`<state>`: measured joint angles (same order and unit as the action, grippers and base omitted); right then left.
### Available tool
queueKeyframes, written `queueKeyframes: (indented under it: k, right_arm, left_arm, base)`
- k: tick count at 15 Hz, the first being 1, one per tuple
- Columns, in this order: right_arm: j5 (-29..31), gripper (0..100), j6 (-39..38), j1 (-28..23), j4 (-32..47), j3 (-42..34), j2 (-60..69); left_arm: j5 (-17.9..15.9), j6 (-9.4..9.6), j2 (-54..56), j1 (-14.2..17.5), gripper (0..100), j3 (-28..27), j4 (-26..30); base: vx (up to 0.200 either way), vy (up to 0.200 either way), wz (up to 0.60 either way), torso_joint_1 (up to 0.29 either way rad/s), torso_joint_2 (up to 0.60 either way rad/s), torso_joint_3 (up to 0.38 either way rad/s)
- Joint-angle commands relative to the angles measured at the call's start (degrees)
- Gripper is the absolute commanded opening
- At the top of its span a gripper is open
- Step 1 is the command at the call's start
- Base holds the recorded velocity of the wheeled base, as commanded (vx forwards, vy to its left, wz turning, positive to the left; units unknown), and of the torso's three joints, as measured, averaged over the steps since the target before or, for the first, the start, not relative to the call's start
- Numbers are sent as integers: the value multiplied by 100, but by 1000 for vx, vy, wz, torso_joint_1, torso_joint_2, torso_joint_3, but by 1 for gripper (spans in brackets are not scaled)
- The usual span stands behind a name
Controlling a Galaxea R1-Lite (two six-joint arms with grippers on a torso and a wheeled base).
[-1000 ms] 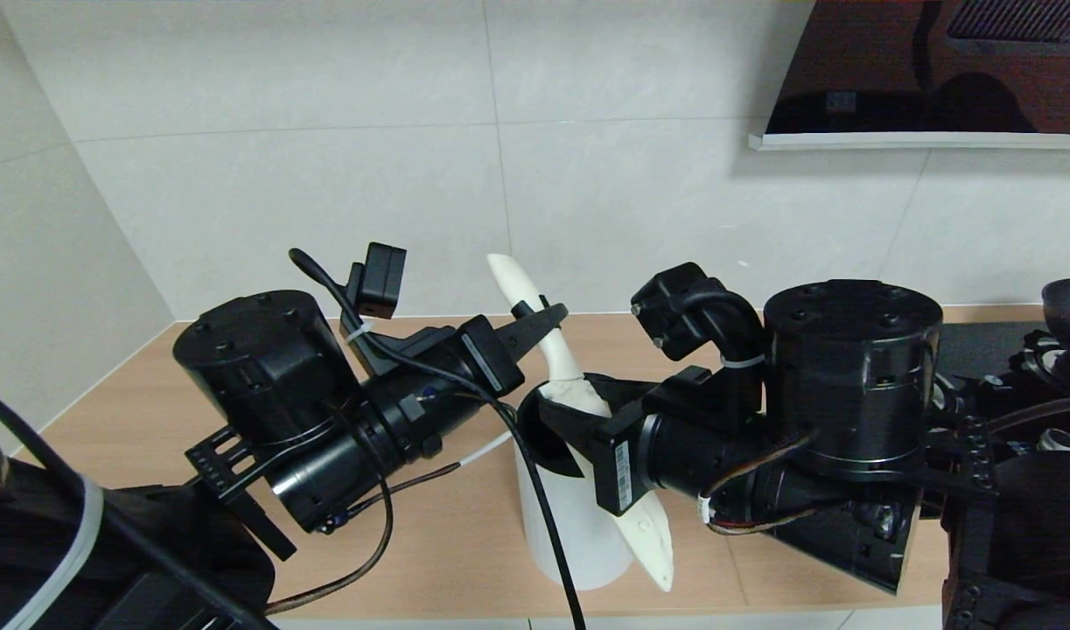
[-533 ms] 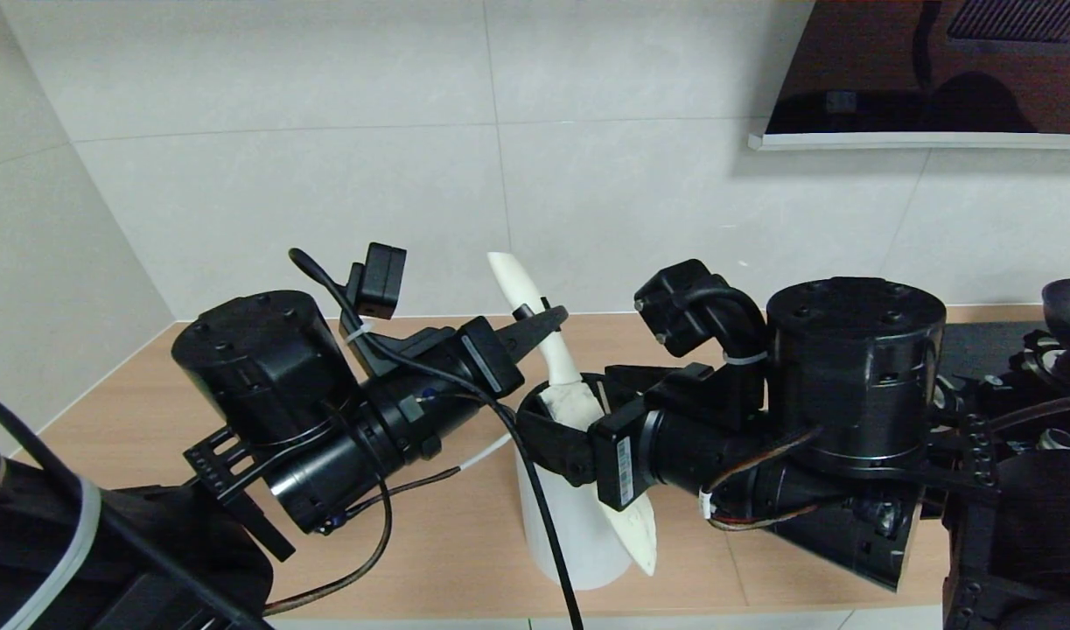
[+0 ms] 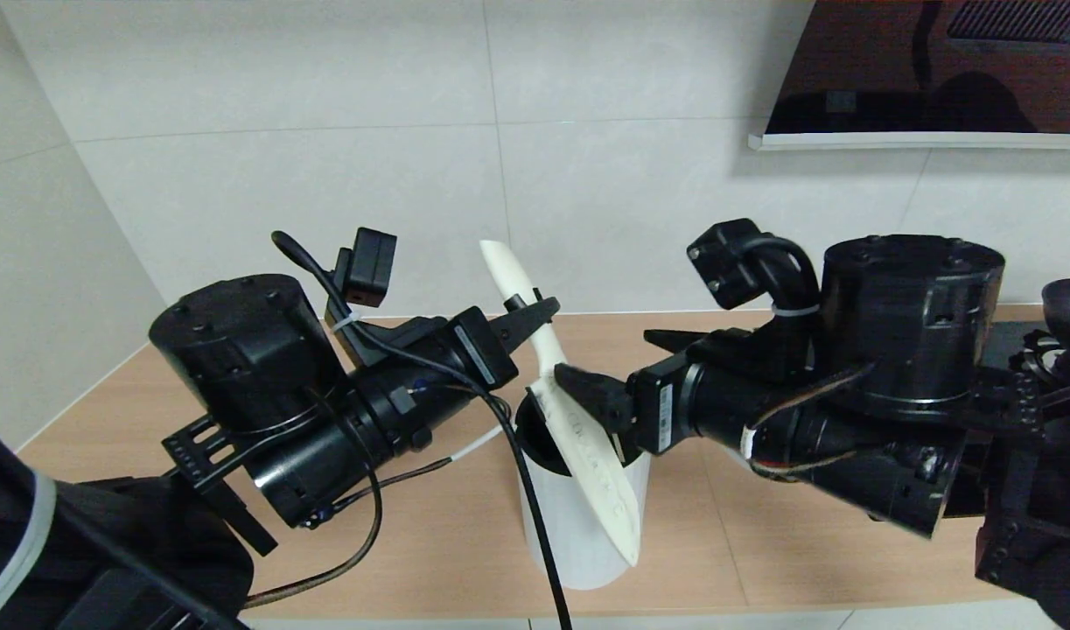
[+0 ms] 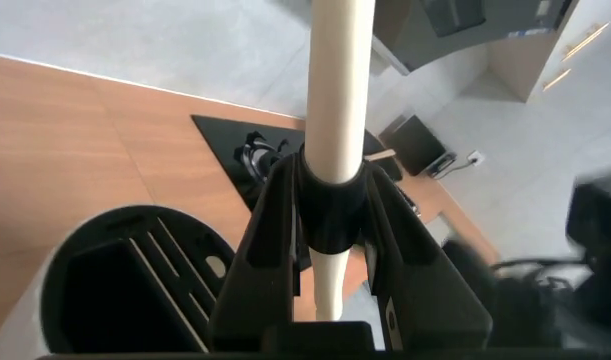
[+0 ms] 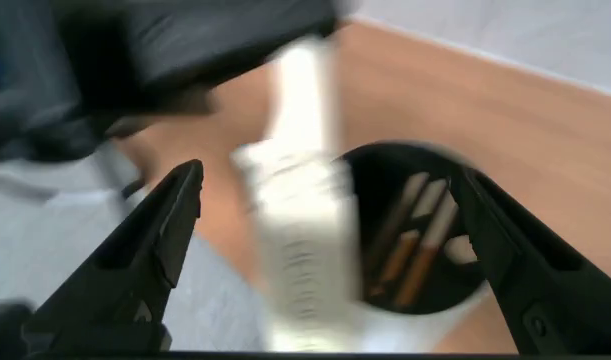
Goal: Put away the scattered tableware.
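Step in hand: depositing the white knife (image 3: 594,468) in the utensil holder (image 3: 578,547); judged as late in this item's handling, not yet done.
Left gripper (image 3: 528,317): fingers clamped tight round the knife's handle, just under its upper end.
Right gripper (image 5: 327,175): fingers spread wide, holding nothing. The knife lies between them. One fingertip sits just beside the knife's neck; contact cannot be told.
Knife position: in the air and slanted, with the handle up towards the wall. The blade is down, across the holder's near rim and front wall and not inside the opening.
Holder: upright on the wooden counter (image 3: 753,542).
Next move calls for: bringing the blade over the dark opening, straightening the knife, lowering it, then releasing.
Risk: the blade catching the rim and tipping the holder.
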<state>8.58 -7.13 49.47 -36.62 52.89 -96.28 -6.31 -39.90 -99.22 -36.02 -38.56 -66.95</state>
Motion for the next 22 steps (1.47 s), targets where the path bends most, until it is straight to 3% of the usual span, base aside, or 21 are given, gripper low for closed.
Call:
queueKeyframes:
  k: [1, 4, 5, 6, 7, 9, 10, 11, 12, 14, 16, 17, 19, 22]
  right_arm:
    - [-23, 100, 1, -421, 15, 107, 268]
    - [-41, 100, 1, -869, 23, 292, 321]
    - [-41, 100, 1, -878, 23, 300, 321]
    - [-41, 100, 10, -930, 23, 309, 356]
    - [-32, 100, 10, -983, 23, 318, 356]
    - [-41, 100, 10, -1089, 23, 336, 356]
    - [-41, 100, 10, -1089, 23, 336, 356]
    - [-41, 100, 10, -1115, 23, 344, 356]
    - [-41, 100, 10, -1115, 23, 344, 356]
    - [-41, 100, 10, -1115, 23, 336, 321]
    - [-41, 100, 10, -1132, 23, 336, 303]
    - [-32, 100, 10, -1132, 23, 336, 312]
    - [-32, 100, 19, -1132, 23, 336, 321]
    - [-32, 100, 19, -1132, 23, 336, 303]
  left_arm:
    - [412, 61, 351, -1, 0, -363, 376]
    - [1721, 263, 693, -133, 0, -1338, 1914]
    - [1792, 272, 702, -142, 0, -1374, 1993]
    - [2416, 483, 773, -344, 0, -1734, 2591]
    - [2697, 791, 755, -423, 0, -1866, 2626]
    - [3479, 1678, 623, -836, 0, -1883, 2608]
    - [3637, 1828, 570, -889, 0, -1883, 2599]
    - [4340, 2329, 359, -1144, 0, -1901, 2432]
    - [4762, 2689, 69, -1381, 0, -1901, 1949]
    - [4912, 3129, -265, -1583, 0, -1664, 1114]
    - [4947, 4122, -467, -1583, 0, -1145, -64]
    - [5044, 4526, -607, -1583, 0, -1101, -653]
    - [5184, 4772, -774, -1583, 0, -1101, -1092]
    - [5184, 4781, -810, -1583, 0, -1101, -1101]
  base:
    - [0, 0, 0, 0, 0, 0]
    - [0, 0, 0, 0, 0, 0]
    - [0, 0, 0, 0, 0, 0]
    - [0, 0, 0, 0, 0, 0]
    - [0, 0, 0, 0, 0, 0]
    - [0, 0, 0, 0, 0, 0]
    - [0, 0, 0, 0, 0, 0]
    - [0, 0, 0, 0, 0, 0]
    - [0, 0, 0, 0, 0, 0]
    - [0, 0, 0, 0, 0, 0]
    - [0, 0, 0, 0, 0, 0]
    - [0, 0, 0, 0, 0, 0]
    - [0, 0, 0, 0, 0, 0]
    - [0, 0, 0, 0, 0, 0]
